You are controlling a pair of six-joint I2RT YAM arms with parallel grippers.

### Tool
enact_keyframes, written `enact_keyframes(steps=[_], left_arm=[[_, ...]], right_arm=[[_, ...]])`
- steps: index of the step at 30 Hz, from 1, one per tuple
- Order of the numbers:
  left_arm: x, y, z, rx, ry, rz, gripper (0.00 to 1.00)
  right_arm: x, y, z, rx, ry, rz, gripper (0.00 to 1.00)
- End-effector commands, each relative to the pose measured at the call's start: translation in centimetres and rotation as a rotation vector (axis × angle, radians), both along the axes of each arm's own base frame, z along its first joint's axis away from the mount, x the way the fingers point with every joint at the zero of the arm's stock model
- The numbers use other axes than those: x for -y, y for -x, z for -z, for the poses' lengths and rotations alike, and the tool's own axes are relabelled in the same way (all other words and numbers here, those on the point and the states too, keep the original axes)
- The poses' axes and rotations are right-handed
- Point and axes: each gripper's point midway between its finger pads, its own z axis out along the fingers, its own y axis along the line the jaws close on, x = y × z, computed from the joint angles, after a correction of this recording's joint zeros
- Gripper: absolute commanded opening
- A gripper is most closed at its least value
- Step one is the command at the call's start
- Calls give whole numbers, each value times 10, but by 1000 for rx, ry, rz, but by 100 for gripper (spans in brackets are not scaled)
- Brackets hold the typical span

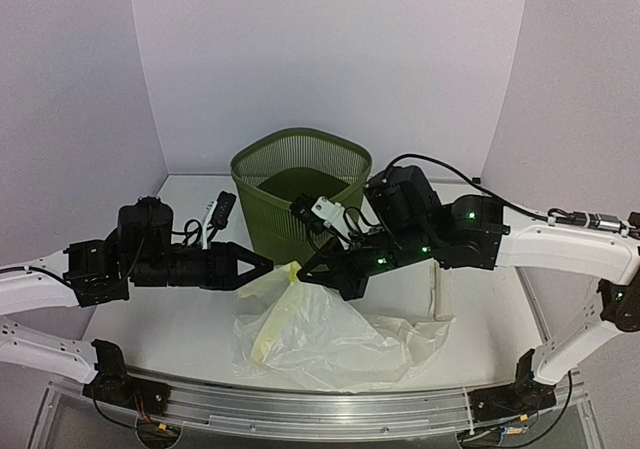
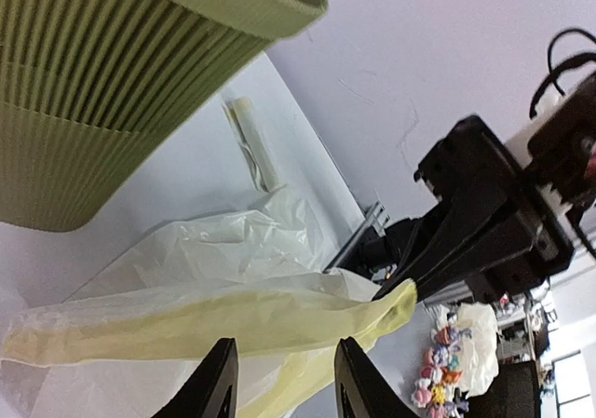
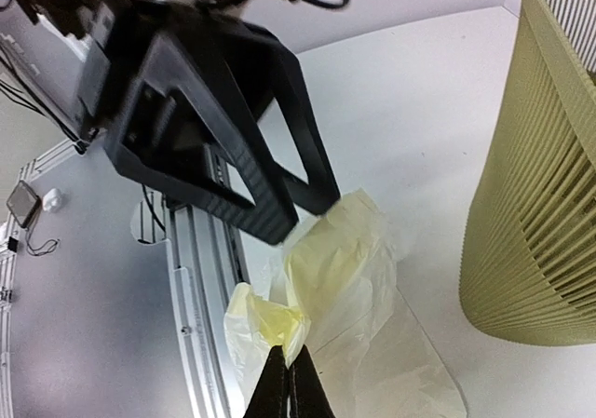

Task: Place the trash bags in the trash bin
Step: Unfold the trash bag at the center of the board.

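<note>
The trash bag (image 1: pixel 340 339), thin pale yellowish film, lies crumpled on the table in front of the olive-green slatted trash bin (image 1: pixel 300 184). One bunched corner is lifted off the table, and my right gripper (image 1: pixel 302 273) is shut on it; the right wrist view shows the closed fingertips (image 3: pixel 287 373) pinching the yellow fold. My left gripper (image 1: pixel 266 262) faces it from the left with its jaws apart. In the left wrist view the stretched bag (image 2: pixel 233 316) runs just past the open fingers (image 2: pixel 220 381) to the right gripper (image 2: pixel 410 292). The bin (image 3: pixel 549 185) stands close behind the grippers.
A rolled-up strip of bags (image 1: pixel 435 289) lies on the table right of the bin. A small white and black device (image 1: pixel 215 214) sits on my left arm. An aluminium rail (image 1: pixel 300 409) runs along the near table edge.
</note>
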Motion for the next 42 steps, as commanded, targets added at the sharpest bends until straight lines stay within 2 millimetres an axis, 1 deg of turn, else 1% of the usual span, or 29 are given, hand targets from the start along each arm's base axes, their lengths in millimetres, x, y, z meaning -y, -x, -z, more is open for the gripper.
enact_keyframes(steps=[1, 2, 5, 6, 7, 9, 12, 14, 15, 16, 17, 18, 19, 21, 22, 23, 26, 29, 34, 35, 36, 38, 39, 40, 42], left_arm=[[16, 27, -29, 131, 148, 206, 38], [16, 31, -31, 151, 158, 234, 45], [17, 47, -30, 215, 176, 332, 72], [17, 50, -31, 233, 188, 354, 78], [17, 54, -33, 259, 204, 375, 82], [18, 55, -37, 292, 216, 389, 86], [27, 48, -37, 304, 204, 383, 86], [35, 47, -34, 301, 194, 403, 78], [38, 47, -33, 298, 192, 414, 69], [41, 49, -36, 305, 199, 434, 59], [42, 51, -37, 308, 204, 452, 33], [43, 51, -37, 309, 204, 457, 10], [42, 50, -37, 309, 202, 450, 1], [38, 47, -36, 307, 198, 413, 0], [34, 44, -36, 308, 197, 384, 0], [30, 41, -34, 305, 190, 352, 0], [17, 33, -32, 285, 171, 266, 0], [9, 22, -24, 243, 126, 182, 0], [3, 6, -11, 180, 45, 82, 0], [2, 4, -11, 179, 42, 67, 0], [2, 2, -11, 175, 40, 52, 0], [1, -1, -10, 173, 38, 36, 0], [1, -2, -11, 172, 39, 31, 0], [0, -2, -11, 173, 40, 29, 0], [0, -1, -11, 173, 41, 30, 0]], right_arm=[[-2, 23, -29, -8, -122, -124, 0], [-2, 25, -32, -8, -133, -135, 0], [-1, 32, -41, -9, -162, -169, 0], [0, 35, -43, -12, -170, -182, 0], [-1, 39, -45, -19, -179, -202, 0], [-2, 43, -48, -31, -198, -229, 0], [-5, 47, -55, -25, -236, -254, 0], [-7, 49, -58, -29, -255, -274, 0], [-8, 49, -59, -31, -261, -275, 0], [-9, 48, -59, -32, -261, -270, 0], [-10, 47, -59, -30, -260, -265, 0], [-10, 43, -58, -25, -258, -243, 0], [-10, 38, -58, -17, -254, -213, 0], [-7, 24, -56, 8, -241, -122, 0], [-4, 13, -55, 24, -233, -54, 0], [1, -2, -51, 46, -216, 41, 0], [22, -40, -45, 116, -177, 280, 0], [37, -56, -35, 153, -135, 394, 0], [35, -46, -24, 135, -101, 333, 0], [33, -41, -21, 124, -94, 302, 1], [30, -36, -17, 108, -86, 267, 5], [22, -19, -10, 66, -75, 163, 8], [19, -10, -8, 39, -75, 113, 11], [18, -5, -4, 22, -67, 87, 10], [16, 1, 3, -5, -53, 55, 1]])
